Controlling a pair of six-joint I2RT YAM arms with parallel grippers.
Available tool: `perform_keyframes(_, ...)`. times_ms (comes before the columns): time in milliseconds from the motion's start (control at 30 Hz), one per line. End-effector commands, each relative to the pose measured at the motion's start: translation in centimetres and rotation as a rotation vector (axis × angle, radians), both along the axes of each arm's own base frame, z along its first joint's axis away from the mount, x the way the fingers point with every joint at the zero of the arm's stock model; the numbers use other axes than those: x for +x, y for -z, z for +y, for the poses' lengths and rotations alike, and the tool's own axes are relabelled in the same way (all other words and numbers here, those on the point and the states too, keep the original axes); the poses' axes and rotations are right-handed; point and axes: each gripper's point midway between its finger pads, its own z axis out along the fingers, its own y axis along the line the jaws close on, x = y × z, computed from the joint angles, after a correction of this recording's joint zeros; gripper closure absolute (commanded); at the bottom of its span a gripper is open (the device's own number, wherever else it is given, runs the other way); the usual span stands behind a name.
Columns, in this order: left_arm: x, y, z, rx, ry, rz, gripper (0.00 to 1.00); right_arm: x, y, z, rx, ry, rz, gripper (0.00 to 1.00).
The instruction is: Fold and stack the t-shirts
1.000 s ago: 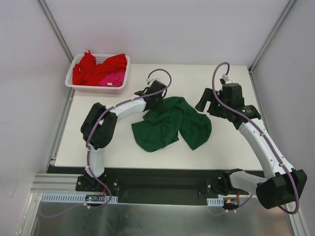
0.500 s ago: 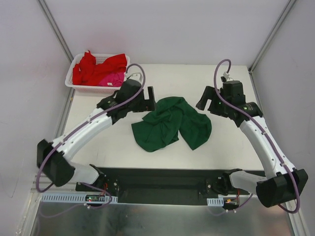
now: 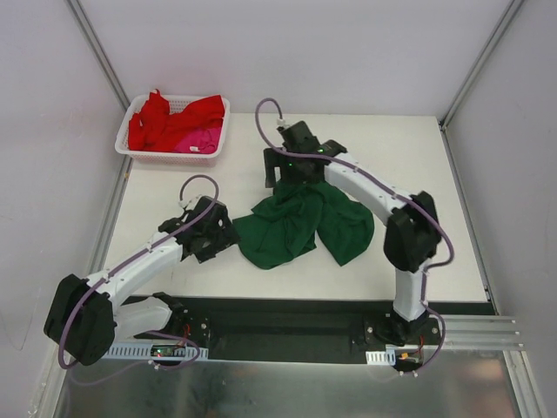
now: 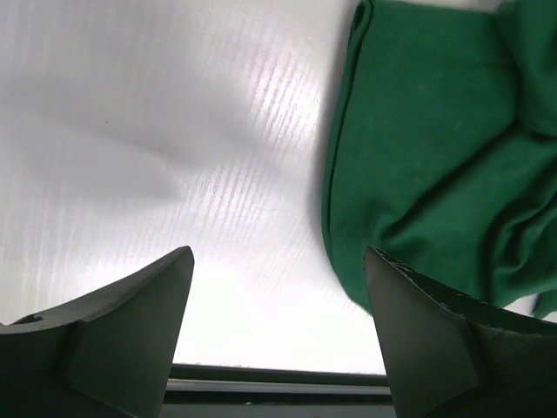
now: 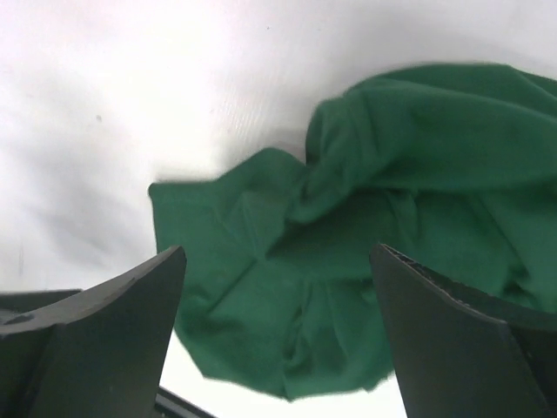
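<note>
Dark green t-shirt [image 3: 300,228] lies crumpled mid-tabletop [image 3: 409,148]. Red tee [image 3: 157,117] and pink tee [image 3: 202,139] sit heaped in the white basket [image 3: 139,150] at the far left corner. Left gripper [image 4: 278,261] open, empty, low beside the shirt's left edge. Right gripper [image 5: 278,252] open, empty, above its far edge. Risk: the cloth is bunched in overlapping layers, so a pinch may catch several plies rather than a hem and drag the wad instead of spreading it.

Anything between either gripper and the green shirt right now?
Nothing visible. The left gripper sits open over the table beside the green shirt; the right gripper hangs open over it.
</note>
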Motion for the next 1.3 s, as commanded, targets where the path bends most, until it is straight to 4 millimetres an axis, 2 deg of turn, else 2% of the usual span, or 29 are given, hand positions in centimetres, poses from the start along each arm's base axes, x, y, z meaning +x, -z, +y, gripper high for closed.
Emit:
perform_keyframes(0,2.2,-0.7,0.2,-0.072,-0.14,-0.08,0.22,0.8,3.8,0.9,-0.132,-0.011,0.073,0.1)
perform_keyframes(100,3.2,-0.6,-0.4,-0.094,-0.14,-0.08,0.24,1.1,5.6,1.0,-0.175,0.004,0.063,0.15)
perform_keyframes(133,3.4,-0.6,-0.6,-0.097,-0.137,-0.079,0.25,1.2,6.5,1.1,-0.191,0.002,0.075,0.2)
perform_keyframes(267,4.1,0.1,-0.9,-0.079,-0.137,-0.061,0.27,1.6,8.2,0.8,-0.23,-0.002,0.083,0.35)
perform_keyframes(300,4.2,0.2,-0.8,-0.072,-0.137,-0.06,0.27,1.9,8.2,0.8,-0.23,0.001,0.08,0.44)
perform_keyframes(333,4.3,0.3,-0.9,-0.069,-0.135,-0.056,0.28,2.2,7.9,0.9,-0.226,0.004,0.074,0.5)
perform_keyframes(367,4.5,0.6,-0.9,-0.057,-0.132,-0.048,0.29,2.4,7.5,1.0,-0.22,0.007,0.065,0.55)
perform_keyframes(400,4.7,0.7,-0.9,-0.049,-0.133,-0.047,0.3,2.7,6.8,1.1,-0.209,0.012,0.05,0.66)
perform_keyframes(467,5.2,1.1,-1.1,-0.039,-0.136,-0.038,0.34,4.2,3.6,1.0,-0.151,0.039,-0.003,0.76)
perform_keyframes(500,5.5,1.0,-1.2,-0.039,-0.134,-0.039,0.35,4.7,2.4,0.6,-0.135,0.059,-0.021,0.87)
perform_keyframes(533,5.9,1.0,-1.5,-0.042,-0.126,-0.044,0.37,5.6,0.9,-0.3,-0.105,0.104,-0.038,0.93)
perform_keyframes(567,6.4,1.0,-1.8,-0.04,-0.124,-0.042,0.39,6.0,-1.3,-0.8,-0.069,0.129,-0.073,0.97)
perform_keyframes(600,6.6,1.0,-1.9,-0.038,-0.121,-0.045,0.41,6.2,-2.5,-1.3,-0.04,0.147,-0.09,0.99)
perform_keyframes(633,7.2,0.7,-2.1,-0.042,-0.122,-0.058,0.42,6.9,-3.5,-2.4,-0.016,0.176,-0.105,0.99)
perform_keyframes(667,7.5,1.1,-2.2,-0.036,-0.123,-0.049,0.42,7.0,-3.6,-3.0,-0.005,0.183,-0.112,0.99)
perform_keyframes(700,7.8,1.1,-2.3,-0.035,-0.127,-0.05,0.43,6.7,-5.7,-3.7,0.025,0.189,-0.146,0.99)
perform_keyframes(767,8.7,1.3,-2.6,-0.031,-0.144,-0.054,0.46,6.7,-5.7,-5.8,0.018,0.217,-0.15,0.99)
perform_keyframes(833,9.7,1.1,-3.0,-0.032,-0.161,-0.065,0.49,6.2,-7.2,-7.8,0.034,0.244,-0.173,0.99)
perform_keyframes(867,10.0,2.0,-2.9,-0.011,-0.172,-0.048,0.49,6.1,-7.3,-8.5,0.035,0.257,-0.176,0.99)
perform_keyframes(900,10.2,2.3,-3.0,-0.009,-0.177,-0.04,0.5,5.5,-6.3,-9.5,0.022,0.266,-0.151,0.99)
perform_keyframes(933,10.7,2.3,-3.3,-0.015,-0.185,-0.04,0.51,5.3,-7.6,-10.7,0.04,0.287,-0.17,0.99)
perform_keyframes(1000,10.7,3.5,-3.2,0.005,-0.206,-0.013,0.52,4.5,-6.9,-12.0,0.038,0.301,-0.149,0.99)
perform_keyframes(1033,10.8,3.9,-3.1,0.014,-0.212,-0.006,0.51,4.2,-7.5,-13.0,0.047,0.313,-0.158,0.99)
perform_keyframes(1133,10.7,4.1,-2.3,0.043,-0.216,-0.015,0.46,3.5,-7.1,-14.7,0.025,0.32,-0.158,0.99)
perform_keyframes(1167,10.7,4.0,-1.9,0.047,-0.222,-0.02,0.45,3.1,-7.7,-15.0,0.027,0.319,-0.167,0.99)
perform_keyframes(1267,10.1,3.2,-1.3,0.029,-0.217,-0.028,0.43,2.3,-7.4,-16.7,-0.005,0.343,-0.153,0.99)
